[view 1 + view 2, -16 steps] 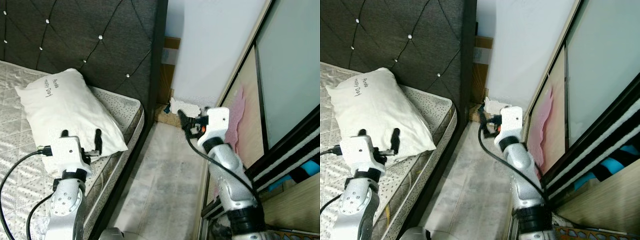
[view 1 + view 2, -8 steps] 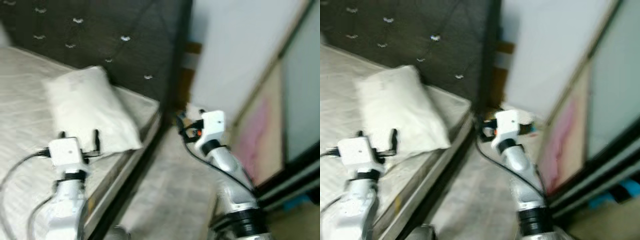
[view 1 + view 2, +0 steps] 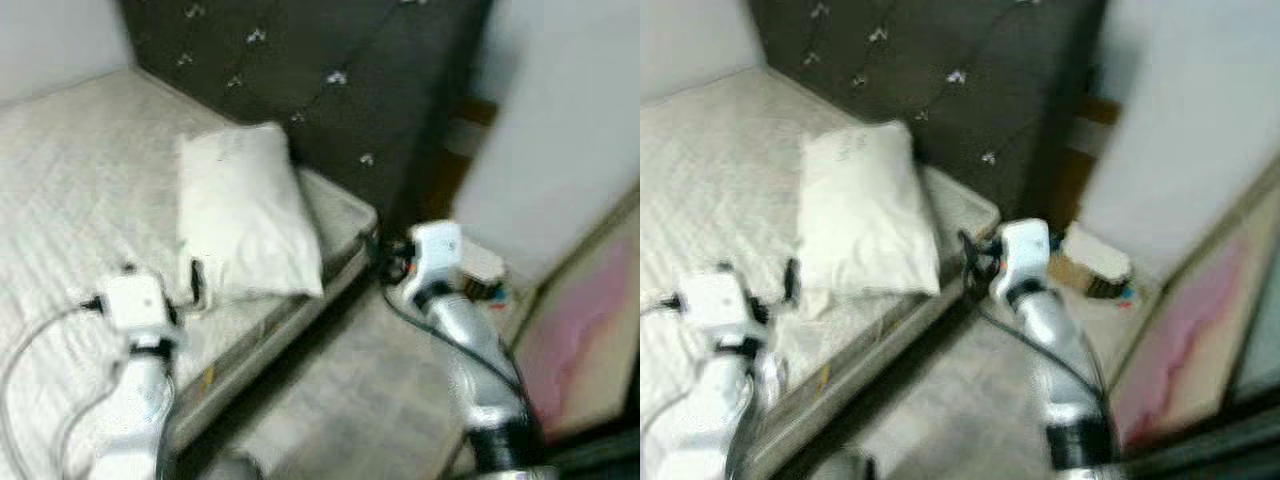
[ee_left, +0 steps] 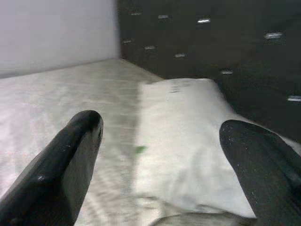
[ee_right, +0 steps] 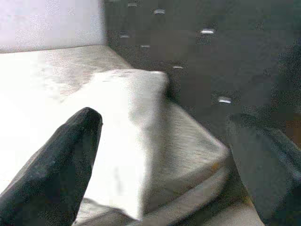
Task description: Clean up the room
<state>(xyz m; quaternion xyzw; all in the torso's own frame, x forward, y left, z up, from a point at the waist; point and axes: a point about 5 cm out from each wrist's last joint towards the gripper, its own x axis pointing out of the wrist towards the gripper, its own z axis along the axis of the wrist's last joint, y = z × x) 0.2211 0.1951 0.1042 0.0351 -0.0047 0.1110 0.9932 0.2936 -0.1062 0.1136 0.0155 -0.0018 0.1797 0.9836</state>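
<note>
Swinging leftward since a second ago, the head camera has brought more of the bed (image 3: 70, 190) into frame and pushed the sliding wardrobe door out toward the right edge; the whole picture is blurred, and the things themselves lie as they did. A white pillow (image 3: 245, 225) rests on the mattress in the upper middle of the frame, its far end against the dark tufted headboard (image 3: 330, 70). The left gripper (image 3: 160, 282) hovers over the mattress at lower left, just in front of the pillow's near edge, its two black fingers (image 4: 70, 155) spread wide apart and grasping nothing; its wrist view looks along them at the pillow and headboard. The right gripper (image 3: 385, 262) sits at centre right, beside the corner of the bed above the pale floor (image 3: 370, 400), likewise released, fingers (image 5: 61, 160) parted around empty space. Beyond it, low against the white wall (image 3: 570, 110), lies a small white box-like object (image 3: 480, 268), too blurred to identify. A pink-patterned panel (image 3: 580, 330) fills the lower right.
</note>
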